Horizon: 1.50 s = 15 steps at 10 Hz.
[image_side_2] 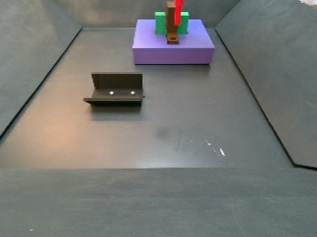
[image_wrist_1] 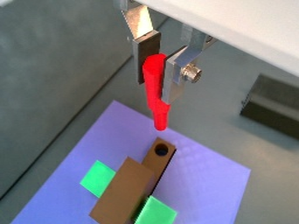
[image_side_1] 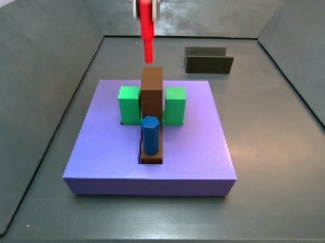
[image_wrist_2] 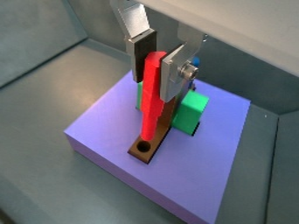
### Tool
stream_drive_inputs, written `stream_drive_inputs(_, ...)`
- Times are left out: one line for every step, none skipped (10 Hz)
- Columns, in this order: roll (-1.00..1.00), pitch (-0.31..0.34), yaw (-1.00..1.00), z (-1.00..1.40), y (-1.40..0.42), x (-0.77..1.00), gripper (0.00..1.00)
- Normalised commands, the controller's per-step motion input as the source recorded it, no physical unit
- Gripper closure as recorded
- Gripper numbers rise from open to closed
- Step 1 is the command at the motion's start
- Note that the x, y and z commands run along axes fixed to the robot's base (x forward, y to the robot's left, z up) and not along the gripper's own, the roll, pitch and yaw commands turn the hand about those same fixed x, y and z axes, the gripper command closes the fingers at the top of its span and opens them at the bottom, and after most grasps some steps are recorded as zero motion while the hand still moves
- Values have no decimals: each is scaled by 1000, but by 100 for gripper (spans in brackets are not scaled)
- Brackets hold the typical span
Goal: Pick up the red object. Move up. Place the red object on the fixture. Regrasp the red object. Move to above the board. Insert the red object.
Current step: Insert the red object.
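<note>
My gripper (image_wrist_1: 158, 70) is shut on the red object (image_wrist_1: 156, 92), a slim red peg that hangs upright with its tip pointing down. It is held above the board (image_wrist_1: 205, 175), a lavender slab. The tip hovers just above the hole at the end of the brown bar (image_wrist_1: 160, 151), not touching it. In a side view the red object (image_side_1: 147, 33) hangs over the far end of the brown bar (image_side_1: 152, 93). The fixture (image_side_2: 114, 90) stands apart on the grey floor, holding nothing. In a wrist view the gripper (image_wrist_2: 156, 74) shows the same hold.
On the board, green blocks (image_side_1: 129, 104) (image_side_1: 177, 104) flank the brown bar, and a blue peg (image_side_1: 150, 135) stands upright at its near end. The fixture (image_side_1: 208, 60) lies beyond the board. Sloped grey walls enclose the floor (image_side_2: 161, 139).
</note>
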Motion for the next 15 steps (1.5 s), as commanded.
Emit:
stream_drive_inputs(-283,97,-29,-226,0,231,100)
stream_drive_inputs(-224,96,0,-129,0,229,100)
stream_drive_inputs(-91,47,0,-57,0,197,100)
stream_drive_inputs(-4,11,0,-43,0,129,100)
stream_drive_inputs(0,0,17,-137,-3,0,100)
stream_drive_inputs(39,0,20,-169,-63,0,100)
stream_drive_inputs(59,0,14,-169,-69,0,100)
stream_drive_inputs(51,0,0,-183,-49,0,100)
stream_drive_inputs(17,0,0,-183,-51,0,100)
stream_drive_inputs(11,0,0,-197,-46,0,100)
stream_drive_inputs(33,0,0,-220,-20,0,100)
stream_drive_inputs(39,0,3,-217,-20,0,100)
stream_drive_inputs(23,0,3,-234,-23,0,100)
stream_drive_inputs(24,0,9,-217,-17,0,100)
stream_drive_inputs(16,0,31,-220,0,0,100)
